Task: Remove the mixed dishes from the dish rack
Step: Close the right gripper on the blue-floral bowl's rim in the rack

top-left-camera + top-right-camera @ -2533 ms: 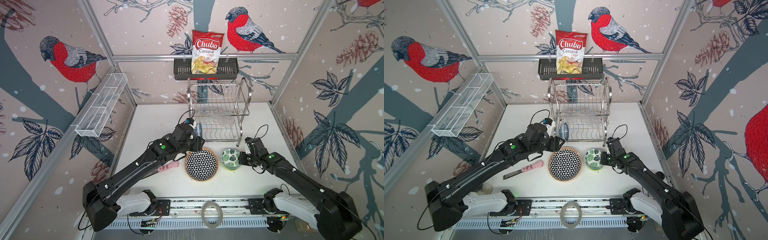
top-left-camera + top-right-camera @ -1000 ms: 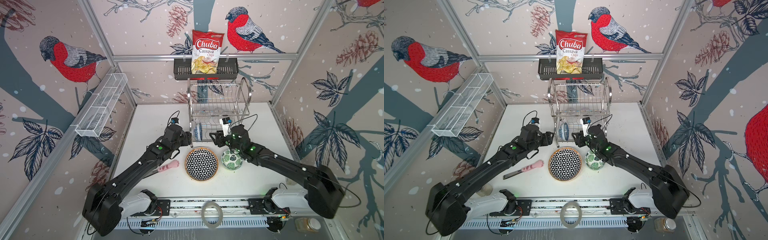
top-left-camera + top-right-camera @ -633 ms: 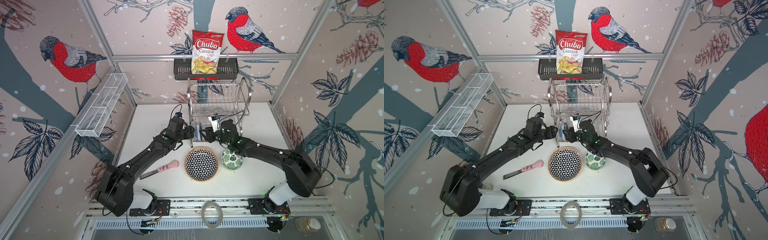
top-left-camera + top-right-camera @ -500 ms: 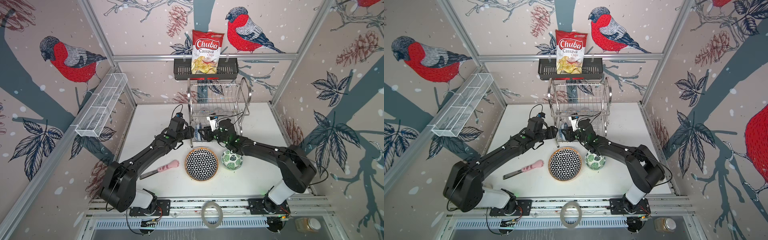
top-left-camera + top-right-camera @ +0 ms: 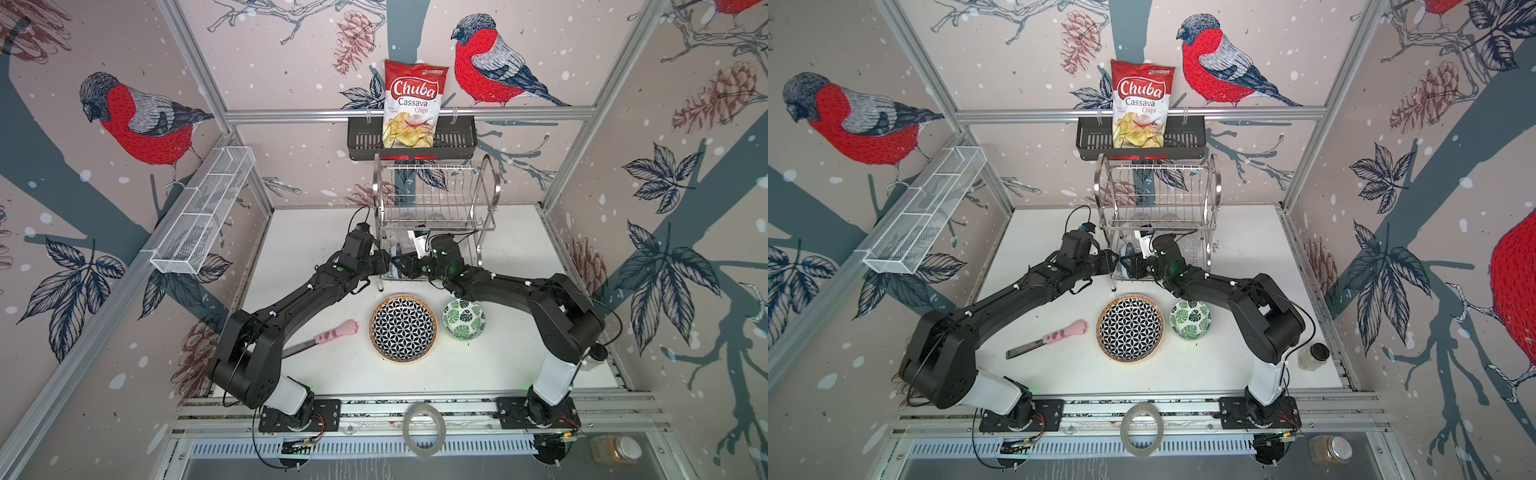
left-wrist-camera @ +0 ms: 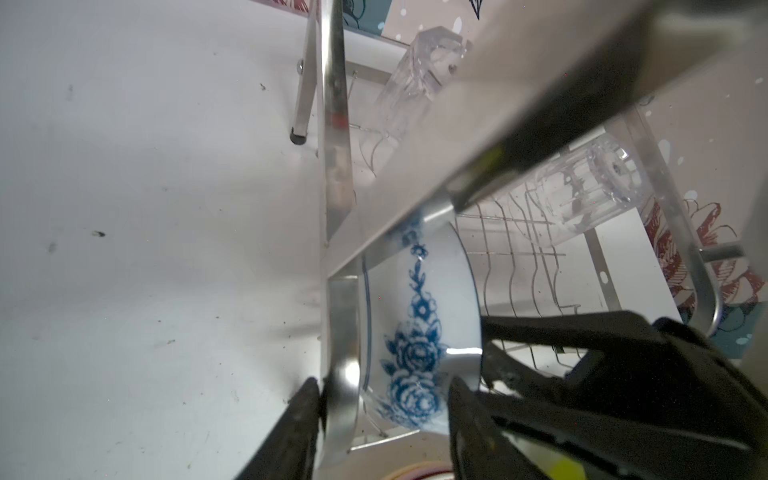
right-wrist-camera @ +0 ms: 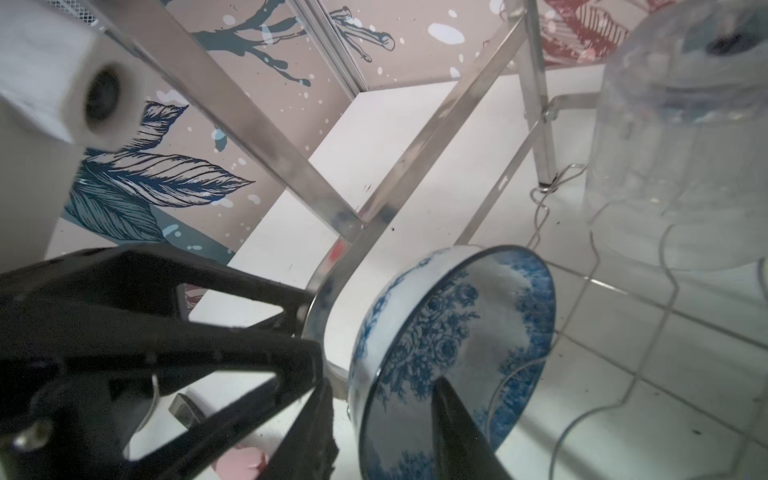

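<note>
The dish rack stands at the back. On its lower tier a blue-floral bowl stands on edge beside the rack's steel side strip. My left gripper is open, with the strip and the bowl both between its jaws. My right gripper is open astride the bowl's wall, a sliver of gap behind it. Two clear glasses lie further in. The geometric plate and green-leaf bowl sit on the table.
A pink cat-paw utensil lies left of the plate. A black wall basket holds a chips bag above the rack. A white mesh basket hangs on the left wall. A tape roll and a jar sit near the front.
Both grippers have reached into the rack's lower tier, meeting at the blue-floral bowl from opposite sides. The left jaws have narrowed and the right jaws have widened. The bowl still stands in the rack.
</note>
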Controlling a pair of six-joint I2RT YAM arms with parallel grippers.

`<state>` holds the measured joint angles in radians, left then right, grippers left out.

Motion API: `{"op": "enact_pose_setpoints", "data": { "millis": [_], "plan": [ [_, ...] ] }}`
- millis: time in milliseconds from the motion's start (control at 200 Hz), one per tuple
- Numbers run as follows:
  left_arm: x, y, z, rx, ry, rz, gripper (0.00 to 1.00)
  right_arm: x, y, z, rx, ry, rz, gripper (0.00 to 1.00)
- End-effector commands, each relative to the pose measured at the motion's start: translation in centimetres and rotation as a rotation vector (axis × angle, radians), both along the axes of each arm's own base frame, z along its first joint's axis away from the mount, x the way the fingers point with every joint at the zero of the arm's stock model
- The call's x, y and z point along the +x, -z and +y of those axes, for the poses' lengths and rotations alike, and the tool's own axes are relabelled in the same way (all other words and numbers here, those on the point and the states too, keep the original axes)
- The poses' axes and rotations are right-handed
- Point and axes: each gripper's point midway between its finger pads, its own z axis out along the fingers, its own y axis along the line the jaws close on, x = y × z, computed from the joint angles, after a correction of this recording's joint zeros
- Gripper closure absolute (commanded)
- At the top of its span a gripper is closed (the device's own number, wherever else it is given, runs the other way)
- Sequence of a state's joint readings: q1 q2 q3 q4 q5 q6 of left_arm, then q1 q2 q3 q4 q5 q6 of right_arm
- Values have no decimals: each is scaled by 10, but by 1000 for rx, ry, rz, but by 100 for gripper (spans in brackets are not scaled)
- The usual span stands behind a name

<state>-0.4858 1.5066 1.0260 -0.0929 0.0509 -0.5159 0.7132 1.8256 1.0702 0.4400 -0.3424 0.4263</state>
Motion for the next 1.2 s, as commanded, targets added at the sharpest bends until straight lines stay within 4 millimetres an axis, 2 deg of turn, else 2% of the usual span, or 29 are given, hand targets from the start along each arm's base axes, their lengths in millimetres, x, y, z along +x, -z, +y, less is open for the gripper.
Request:
{"op": "enact_pose_setpoints", "data": {
  "millis": [0, 215, 470, 710, 766, 926, 1196],
  "plan": [
    [2, -5, -10, -29, 32, -6, 69, -1, -7, 8, 59, -26, 27, 65],
    [2, -3, -15, -39, 58, 10, 74, 3, -1, 10, 76, -21, 69, 74],
    [1, -3, -14, -35, 57, 9, 75, 4, 7, 12, 113, -46, 127, 78],
    [2, -3, -11, -27, 43, 13, 76, 6, 10, 7, 195, -48, 190, 100],
    [3, -2, -10, -22, 38, 15, 76, 5, 9, 6, 210, -52, 197, 100],
    [3, 6, -4, -4, 14, 39, 77, 1, 0, 7, 244, -77, 198, 100],
    [2, 14, 1, 5, 6, 60, 79, -7, -35, -2, 382, -109, 183, 100]
  ]
}}
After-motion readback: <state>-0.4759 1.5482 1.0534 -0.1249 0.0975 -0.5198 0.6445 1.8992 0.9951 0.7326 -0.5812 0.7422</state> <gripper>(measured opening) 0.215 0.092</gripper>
